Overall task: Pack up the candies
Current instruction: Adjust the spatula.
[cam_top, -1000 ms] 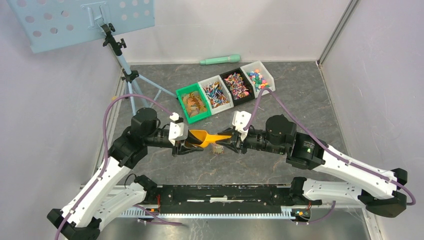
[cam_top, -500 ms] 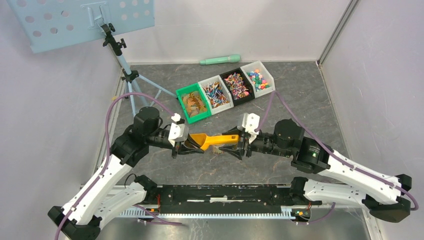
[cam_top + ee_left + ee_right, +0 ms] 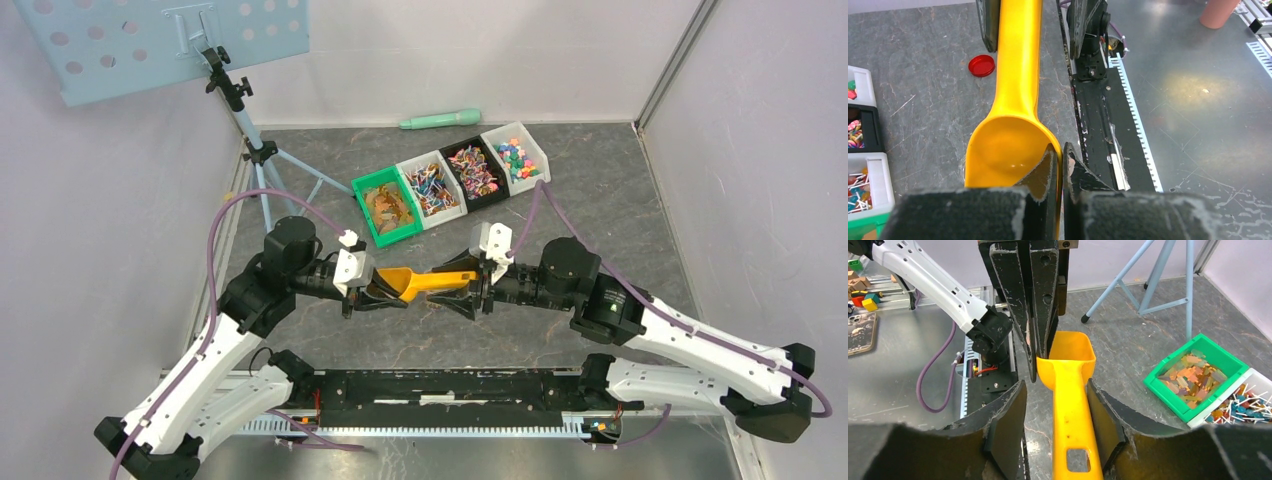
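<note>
1. The left jaws are closed on the scoop (image 3: 415,281). Their fingers (image 3: 1044,170) pinch the side wall of its bowl.
2. The scoop spans the gap between the two pairs of jaws. Its bowl is at the left jaws and its handle runs straight into the right jaws.
3. The right jaws are open, with one finger (image 3: 1007,425) on each side of the handle. One finger is clear of the handle. The other lies close against it, and whether it touches cannot be told.
4. In the right wrist view, the hole at the handle's end sits deep between the right jaws.
5. The two pairs of jaws face each other with their tips near.
6. The candies (image 3: 473,170) lie in a row of four bins (image 3: 366,210) on the desk (image 3: 620,210), beyond both pairs of jaws and apart from the scoop.
7. The green bin is nearest the left jaws and holds golden-brown pieces. The other bins hold mixed colours.
8. A red lid (image 3: 981,65) lies on the desk near the right jaws, on the bins' side of the handle.
</note>
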You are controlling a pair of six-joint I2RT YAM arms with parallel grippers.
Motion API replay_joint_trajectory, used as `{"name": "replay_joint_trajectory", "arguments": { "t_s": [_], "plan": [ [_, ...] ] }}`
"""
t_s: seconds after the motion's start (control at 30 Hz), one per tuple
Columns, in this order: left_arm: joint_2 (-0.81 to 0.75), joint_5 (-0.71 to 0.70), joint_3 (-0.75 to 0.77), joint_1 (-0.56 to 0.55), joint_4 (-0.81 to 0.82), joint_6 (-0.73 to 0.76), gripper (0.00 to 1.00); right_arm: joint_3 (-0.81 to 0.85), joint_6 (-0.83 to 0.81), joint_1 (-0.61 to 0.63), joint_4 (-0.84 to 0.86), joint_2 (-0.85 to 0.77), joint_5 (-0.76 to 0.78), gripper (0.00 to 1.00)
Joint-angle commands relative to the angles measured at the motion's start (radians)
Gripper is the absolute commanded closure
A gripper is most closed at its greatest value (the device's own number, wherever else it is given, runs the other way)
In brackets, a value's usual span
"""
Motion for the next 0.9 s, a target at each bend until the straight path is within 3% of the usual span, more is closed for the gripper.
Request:
{"name": "replay_joint_trajectory", "arguments": {
  "t_s": [0.0, 0.1, 0.37, 0.43, 0.57, 0.63, 0.7, 0.77, 0.8, 0.83, 0.87],
  "plan": [
    [-0.015, 0.015, -0.003, 0.004, 0.084, -0.037, 0.98, -0.013, 0.028, 0.003, 0.049, 0.011, -0.040, 0.48],
    [-0.017, 0.016, -0.005, 0.004, 0.080, -0.033, 0.98, -0.009, 0.027, 0.003, 0.042, 0.006, -0.007, 0.53],
    [-0.024, 0.005, -0.013, 0.004, 0.080, -0.026, 0.98, 0.004, 0.026, 0.000, 0.006, 0.034, 0.013, 0.50],
    [-0.030, -0.002, -0.018, 0.004, 0.087, -0.029, 0.98, 0.000, 0.026, 0.000, 0.015, 0.032, 0.010, 0.61],
    [-0.030, -0.007, -0.019, 0.003, 0.092, -0.030, 0.98, -0.007, 0.026, -0.003, 0.039, 0.026, 0.000, 0.95],
    [-0.032, -0.027, -0.022, 0.004, 0.096, -0.033, 0.97, -0.022, 0.023, -0.003, 0.070, 0.014, -0.016, 1.00],
    [-0.043, -0.087, -0.032, 0.004, 0.109, -0.057, 0.78, -0.034, 0.022, -0.003, 0.095, 0.007, -0.029, 1.00],
    [-0.062, -0.164, -0.040, 0.004, 0.114, -0.076, 0.44, -0.037, 0.016, -0.003, 0.102, 0.005, -0.002, 1.00],
    [-0.079, -0.218, -0.043, 0.004, 0.115, -0.082, 0.15, -0.033, 0.010, -0.003, 0.096, 0.007, 0.028, 1.00],
    [-0.093, -0.272, -0.046, 0.004, 0.114, -0.089, 0.01, -0.026, 0.003, -0.003, 0.083, 0.010, 0.077, 1.00],
    [-0.112, -0.338, -0.048, 0.004, 0.109, -0.091, 0.00, -0.016, -0.007, -0.003, 0.067, 0.018, 0.117, 1.00]
  ]
}}
